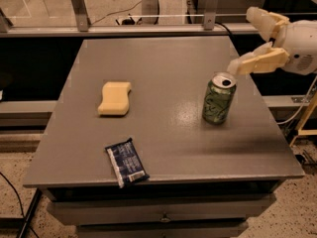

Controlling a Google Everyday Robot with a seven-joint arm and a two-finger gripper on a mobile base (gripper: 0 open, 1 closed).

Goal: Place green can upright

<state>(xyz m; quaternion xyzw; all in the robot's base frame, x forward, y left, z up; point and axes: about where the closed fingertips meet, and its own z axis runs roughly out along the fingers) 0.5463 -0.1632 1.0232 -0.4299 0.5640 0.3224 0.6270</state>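
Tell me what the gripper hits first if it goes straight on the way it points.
Probably nothing; it would pass above the green can: the gripper, open above the right edge of the table, points left and level, its lower finger ending just by the can's top. Depth is unclear; it might pass behind.

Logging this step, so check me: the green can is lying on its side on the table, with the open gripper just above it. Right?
Not quite. The camera view shows the green can standing upright on the table, opened end up, not on its side. The open gripper is indeed just above it, toward the right.
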